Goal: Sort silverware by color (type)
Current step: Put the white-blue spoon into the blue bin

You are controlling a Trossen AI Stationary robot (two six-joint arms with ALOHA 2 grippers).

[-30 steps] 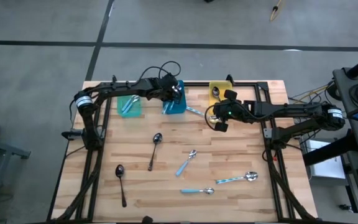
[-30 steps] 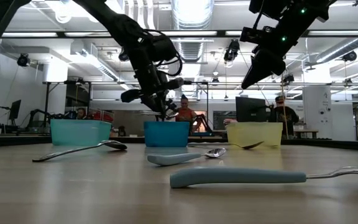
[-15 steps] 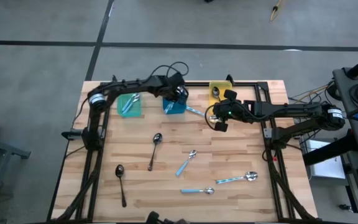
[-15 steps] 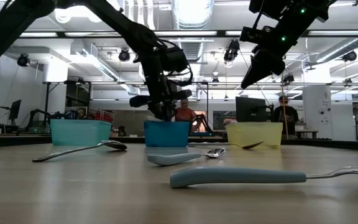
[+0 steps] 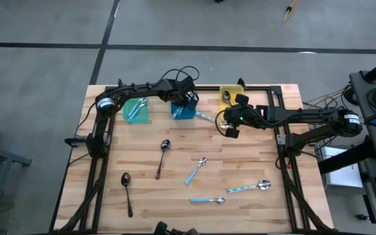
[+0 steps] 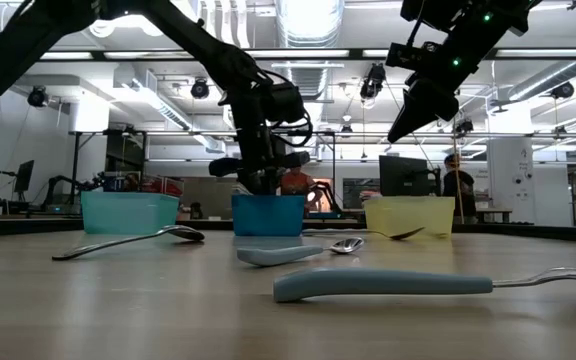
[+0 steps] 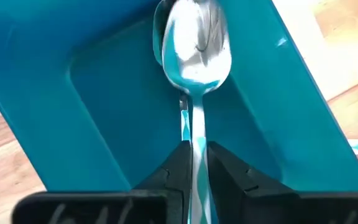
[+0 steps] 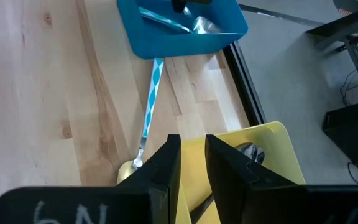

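Note:
My left gripper (image 5: pixel 187 101) is down inside the blue bin (image 5: pixel 180 112), shut on a spoon with a silver bowl and a light-blue striped handle (image 7: pixel 194 74). My right gripper (image 5: pixel 226 121) hovers above the table beside the yellow bin (image 5: pixel 231 93). Its fingers stand a narrow gap apart (image 8: pixel 192 168) with nothing between them. A dark spoon (image 8: pixel 248 149) lies in the yellow bin. Blue-handled spoons lie in the teal bin (image 5: pixel 136 109). Another blue-handled spoon (image 8: pixel 150 107) lies on the table between the blue and yellow bins. My left gripper pinches the spoon's striped handle (image 7: pixel 196 140) between its two fingers. It comes steeply from above, and the bowl lies ahead of the fingertips. The spoon's bowl (image 7: pixel 194 43) is down at the bin's floor, next to a wall.
On the wooden table lie two dark spoons (image 5: pixel 163 156) (image 5: pixel 126 189) toward the near left. Three blue-handled spoons (image 5: pixel 196 170) (image 5: pixel 207 200) (image 5: pixel 248 187) lie at the near middle and right. A black frame rail (image 5: pixel 266 88) runs along the table's far edge.
My left gripper has sunk into the blue bin with the spoon, shifting a little toward the table's right edge and tipping more steeply down. The spoon's bowl now sits at the bin's floor.

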